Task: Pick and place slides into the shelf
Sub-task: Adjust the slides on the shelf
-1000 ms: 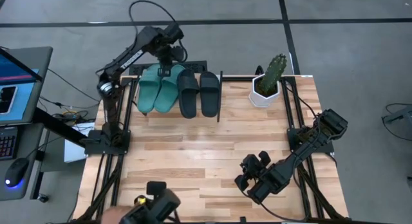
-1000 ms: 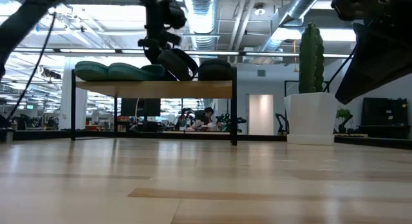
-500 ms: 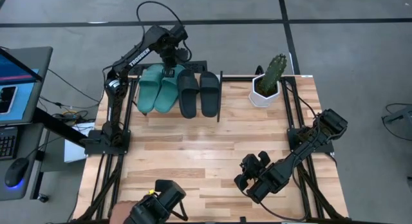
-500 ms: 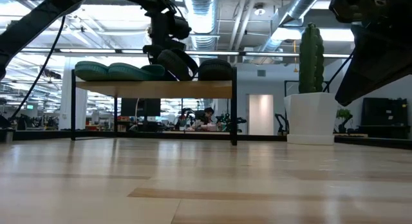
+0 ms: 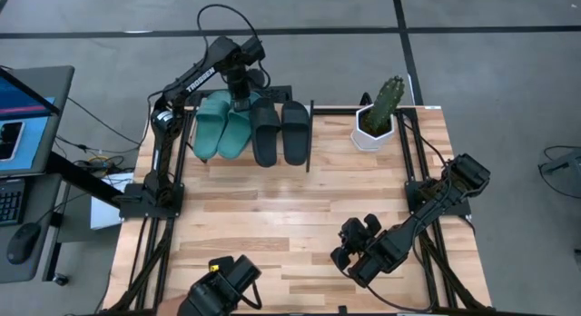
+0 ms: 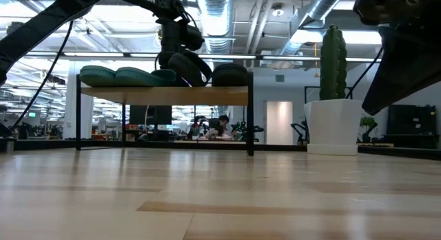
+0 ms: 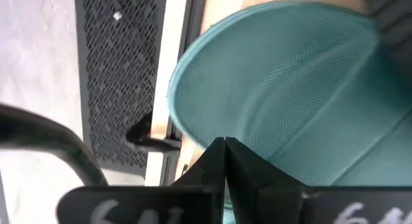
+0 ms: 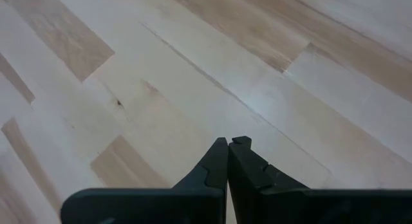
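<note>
The shelf (image 5: 311, 139) stands at the table's far left. Two teal slides (image 5: 221, 132) and two black slides (image 5: 280, 133) lie side by side on its top board (image 6: 165, 95). In the low view the left black slide (image 6: 189, 67) shows tilted. My left gripper (image 5: 241, 96) is shut and points down over the far end of the right teal slide (image 7: 277, 89), beside the left black one. My right gripper (image 5: 340, 255) is shut and hangs over bare tabletop (image 8: 193, 89) at the near right. My left gripper's shut fingertips (image 7: 217, 150) stand at the rounded far end of the teal slide (image 7: 212, 121), coming from above. I cannot tell whether they touch it.
A cactus in a white pot (image 5: 377, 116) stands at the far right, next to the shelf. A black device (image 5: 222, 284) sits at the table's near edge. The wooden tabletop (image 5: 272, 216) lies bare between the shelf and my right arm.
My left gripper has come down toward the far ends of the slides and rolled about its own axis, staying shut. The slides have kept their places. The black device at the near edge has shifted.
</note>
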